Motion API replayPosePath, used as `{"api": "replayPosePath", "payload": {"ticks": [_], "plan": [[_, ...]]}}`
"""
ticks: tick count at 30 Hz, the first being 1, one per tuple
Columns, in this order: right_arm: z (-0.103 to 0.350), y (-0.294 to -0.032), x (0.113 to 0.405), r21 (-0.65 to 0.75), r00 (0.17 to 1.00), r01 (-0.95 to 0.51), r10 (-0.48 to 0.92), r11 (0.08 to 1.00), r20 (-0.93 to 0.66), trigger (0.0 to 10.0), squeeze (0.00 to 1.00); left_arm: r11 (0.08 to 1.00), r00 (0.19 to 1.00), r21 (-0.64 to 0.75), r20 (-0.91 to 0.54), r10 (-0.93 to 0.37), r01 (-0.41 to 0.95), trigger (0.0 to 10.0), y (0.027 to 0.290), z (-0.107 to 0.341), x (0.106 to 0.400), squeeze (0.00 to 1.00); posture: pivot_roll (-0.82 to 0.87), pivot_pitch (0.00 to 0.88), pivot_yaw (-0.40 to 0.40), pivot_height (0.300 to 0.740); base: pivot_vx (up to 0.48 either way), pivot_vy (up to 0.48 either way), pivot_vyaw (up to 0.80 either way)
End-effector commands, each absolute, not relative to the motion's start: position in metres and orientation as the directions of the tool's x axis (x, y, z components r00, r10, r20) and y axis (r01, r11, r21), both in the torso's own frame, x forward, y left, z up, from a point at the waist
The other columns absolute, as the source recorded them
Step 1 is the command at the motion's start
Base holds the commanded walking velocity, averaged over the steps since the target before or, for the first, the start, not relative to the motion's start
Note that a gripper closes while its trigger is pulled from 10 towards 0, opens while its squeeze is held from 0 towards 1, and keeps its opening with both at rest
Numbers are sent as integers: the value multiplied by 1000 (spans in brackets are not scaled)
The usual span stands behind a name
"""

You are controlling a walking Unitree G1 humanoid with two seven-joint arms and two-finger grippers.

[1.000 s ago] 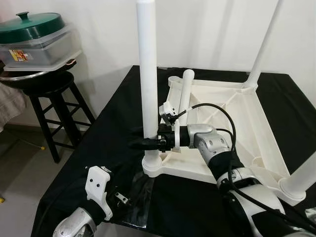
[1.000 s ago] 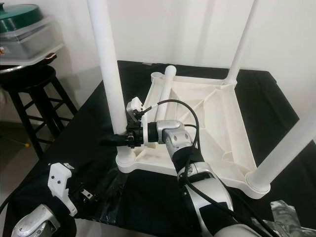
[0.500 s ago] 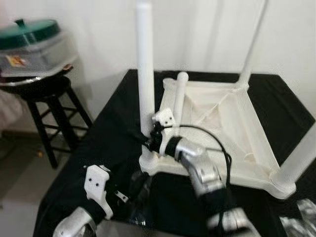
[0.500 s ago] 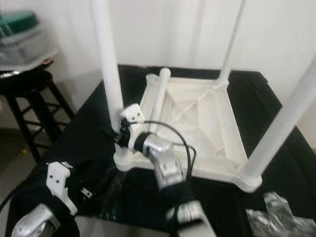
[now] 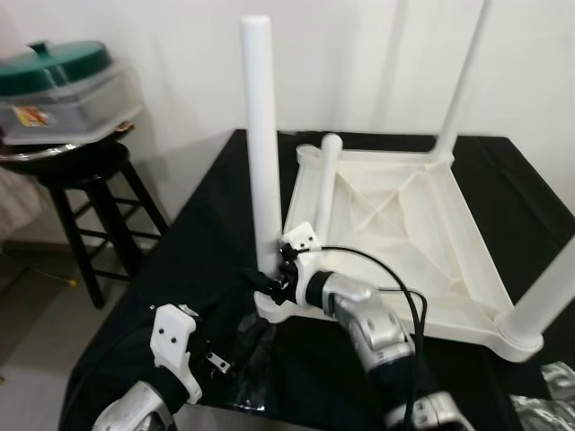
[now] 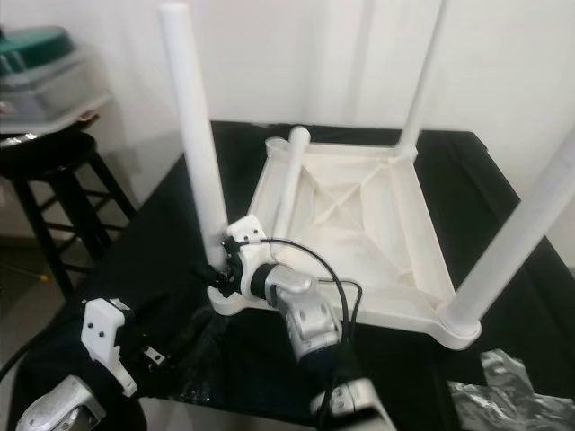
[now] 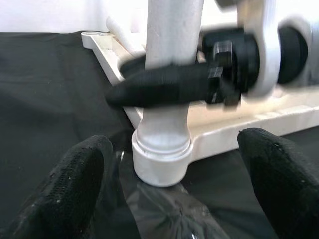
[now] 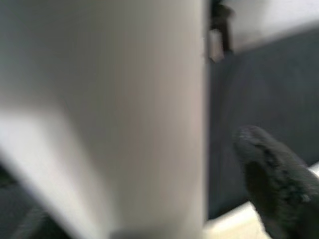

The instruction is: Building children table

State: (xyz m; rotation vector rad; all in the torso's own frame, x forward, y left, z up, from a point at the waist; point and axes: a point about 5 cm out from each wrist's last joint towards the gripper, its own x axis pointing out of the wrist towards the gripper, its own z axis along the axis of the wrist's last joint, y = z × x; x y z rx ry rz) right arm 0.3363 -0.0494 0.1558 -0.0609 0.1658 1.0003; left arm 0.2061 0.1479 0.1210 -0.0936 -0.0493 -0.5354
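Since the earlier frame my right tool point(image 5: 266, 280) slid down the near-left leg point(image 5: 261, 153) toward its socket point(image 7: 160, 159); my head also shifted, so the scene moved. The tool was open around that leg just above the socket. The upturned table point(image 5: 404, 211) lay on the black tabletop point(image 5: 202, 229): three legs upright, and a loose leg point(image 5: 327, 180) lying across the underside at 12 o'clock. My left tool point(image 7: 169, 184) hung released at 7 o'clock, near the socket. Judgement: hollow plastic, light, stiff, slick; best gripped low, near the socket.

Silver arms w/ black cables, white wrist brackets, black fingers point(image 7: 75, 184).
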Motion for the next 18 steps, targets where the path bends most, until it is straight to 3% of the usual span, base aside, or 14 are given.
{"api": "replayPosePath", "payload": {"ticks": [1, 2, 3, 7, 13, 14, 16, 17, 18], "plan": [[169, -45, 338, 5, 486, -872, 867, 490, -111, 10000, 1000, 859, 863, -82, 56, -502, 505, 10000, 149, 118, 206, 0, 15, 29, 14, 740, 0, 0, 0], [176, -47, 340, -4, 424, -905, 900, 425, -99, 10000, 1000, 859, 863, -82, 56, -502, 505, 10000, 148, 118, 206, 0, 19, 25, 11, 740, 0, 0, 0], [183, -49, 342, -33, 327, -945, 940, 326, -91, 10000, 0, 859, 863, -82, 57, -502, 506, 10000, 148, 118, 207, 0, 23, 21, 11, 740, 0, 0, 0], [194, -55, 349, -58, 158, -987, 980, 152, -121, 10000, 0, 860, 863, -80, 57, -501, 504, 10000, 147, 118, 208, 0, 38, 16, 10, 740, 0, 0, 0], [197, -56, 355, 6, 45, -999, 987, 46, -154, 9882, 0, 861, 865, -78, 54, -499, 502, 10000, 147, 117, 207, 0, 41, 16, 9, 740, 0, 0, 0], [198, -57, 356, 23, 15, -1000, 987, 19, -158, 902, 0, 862, 865, -77, 53, -499, 502, 10000, 147, 117, 208, 0, 53, 9, 10, 740, 0, 0, 0], [199, -58, 357, 34, -3, -999, 987, 2, -160, 902, 0, 862, 865, -77, 53, -499, 502, 10000, 147, 117, 208, 0, 53, 9, 10, 740, 0, 0, 0], [200, -58, 358, 37, -10, -999, 986, -4, -166, 0, 0, 862, 865, -76, 52, -499, 502, 10000, 147, 117, 208, 0, 55, 8, 10, 740, 0, 0, 0], [200, -58, 358, 37, -10, -999, 986, -4, -166, 0, 0, 862, 865, -76, 52, -499, 502, 10000, 147, 117, 208, 0, 55, 8, 10, 740, 0, 0, 0]]}}
